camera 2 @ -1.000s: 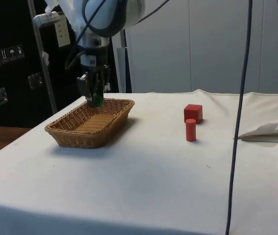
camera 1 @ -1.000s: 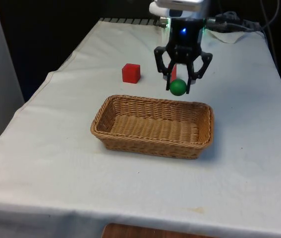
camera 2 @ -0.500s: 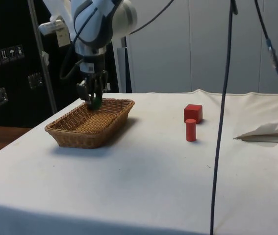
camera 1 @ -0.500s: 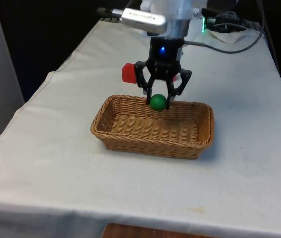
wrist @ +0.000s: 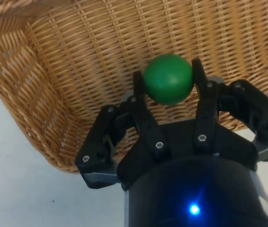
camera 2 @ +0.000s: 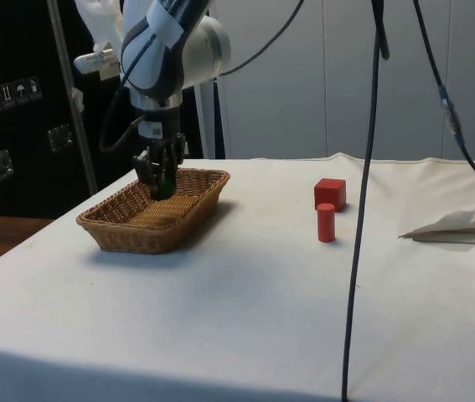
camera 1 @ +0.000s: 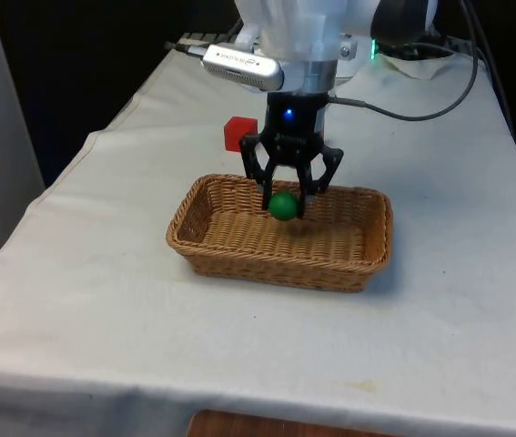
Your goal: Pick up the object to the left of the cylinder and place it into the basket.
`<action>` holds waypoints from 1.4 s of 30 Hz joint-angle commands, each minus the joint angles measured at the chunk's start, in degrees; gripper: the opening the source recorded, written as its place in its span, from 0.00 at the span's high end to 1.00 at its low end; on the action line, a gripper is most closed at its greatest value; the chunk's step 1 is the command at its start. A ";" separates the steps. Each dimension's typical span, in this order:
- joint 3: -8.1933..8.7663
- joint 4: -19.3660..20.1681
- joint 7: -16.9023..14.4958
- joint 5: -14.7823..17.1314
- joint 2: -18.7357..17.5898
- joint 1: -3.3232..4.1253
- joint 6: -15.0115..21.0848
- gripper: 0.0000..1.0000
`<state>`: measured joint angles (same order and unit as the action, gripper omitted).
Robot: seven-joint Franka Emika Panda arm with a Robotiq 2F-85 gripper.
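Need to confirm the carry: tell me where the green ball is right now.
The green ball is clamped in the gripper above the wicker basket's interior, near its far wall.

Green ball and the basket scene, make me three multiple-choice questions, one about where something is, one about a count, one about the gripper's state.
1. Where is the green ball?
A. Lying on the cloth beside the red cube
B. Held over the inside of the wicker basket
C. Resting on top of the red cylinder

2. How many red things stand on the table in the side view?
A. None
B. Two
C. Four

3. What is the gripper doing?
A. Shut on the green ball
B. Open and holding nothing
C. Shut on the basket's rim

Answers:
1. B, since the front and wrist views show the ball between the fingers with basket weave behind it.
2. B, since the side view shows a red cube and a red cylinder nearby.
3. A, since the wrist view shows a finger pressed against each side of the ball.
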<state>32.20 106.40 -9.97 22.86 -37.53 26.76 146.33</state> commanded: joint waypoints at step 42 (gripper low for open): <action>0.52 -1.72 -0.57 2.52 -2.92 0.00 0.86 0.00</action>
<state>32.72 104.68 -10.54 25.38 -40.45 26.76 147.19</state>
